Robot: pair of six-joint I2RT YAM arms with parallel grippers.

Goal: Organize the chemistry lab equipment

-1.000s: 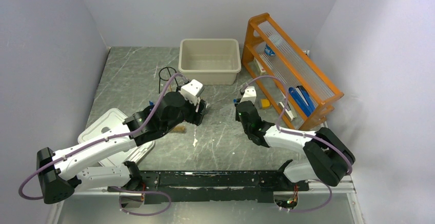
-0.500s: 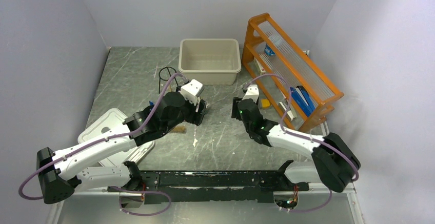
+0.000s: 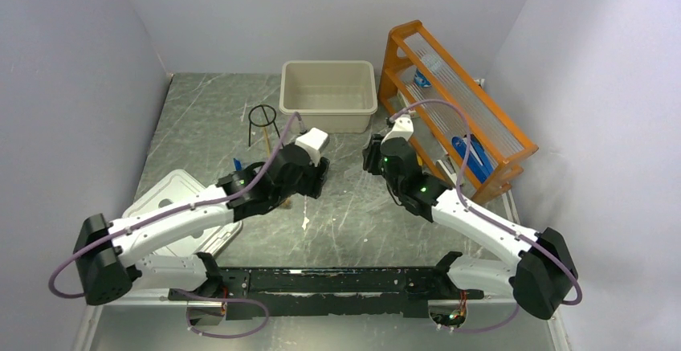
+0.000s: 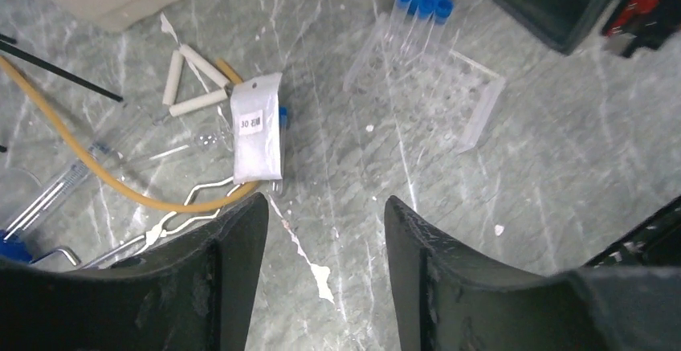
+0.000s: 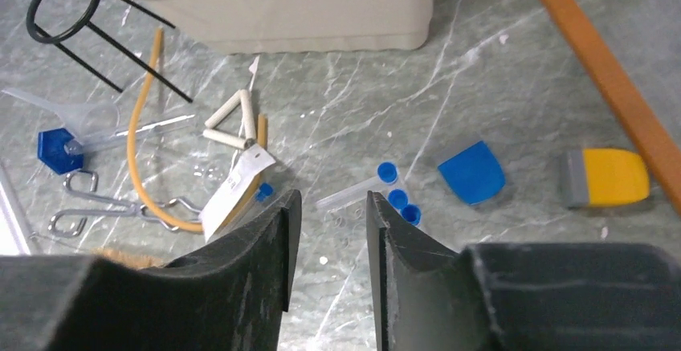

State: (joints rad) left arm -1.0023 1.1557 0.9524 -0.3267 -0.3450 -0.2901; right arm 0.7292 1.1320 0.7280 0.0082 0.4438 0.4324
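Far left, a white lid (image 3: 173, 206) lies flat on the table (image 3: 201, 126), partly under the left arm. Behind it the black tripod ring (image 3: 263, 118) stands upright on its legs, just left of the beige tub (image 3: 328, 94), which sits at the back centre. Left gripper (image 4: 323, 205) hangs over the loose pile, fingers (image 4: 233, 287) spread fairly wide, nothing between them, only bare table showing in the gap. In the pile: a clear funnel (image 5: 72, 114) next to a blue hex piece (image 5: 58, 146), and a tan rubber tube (image 5: 144, 126) curving down from near the tub and over the metal tongs (image 4: 170, 221). The white triangle (image 4: 193, 78) lies flat just beside the tube's upper run. The white packet (image 4: 257, 126) lies with one end touching the triangle and its near end over the tube. Brush bristles (image 5: 120, 259) show at the near edge of the pile, mostly hidden by the right wrist's finger. Right of the pile, the blue-capped tubes (image 5: 393, 190) lie on their sides together on a clear plastic holder (image 4: 438, 94), apart from the packet. Right gripper (image 5: 332, 197) hovers right above these tubes, jaws parted to a moderate gap, holding nothing. Further right on the table are a flat blue piece (image 5: 471, 172), then a yellow block with a grey end (image 5: 610, 177) just beside the foot of the orange rack (image 3: 454, 110). The rack stands along the right wall, with blue items on its shelves that are too small to identify.
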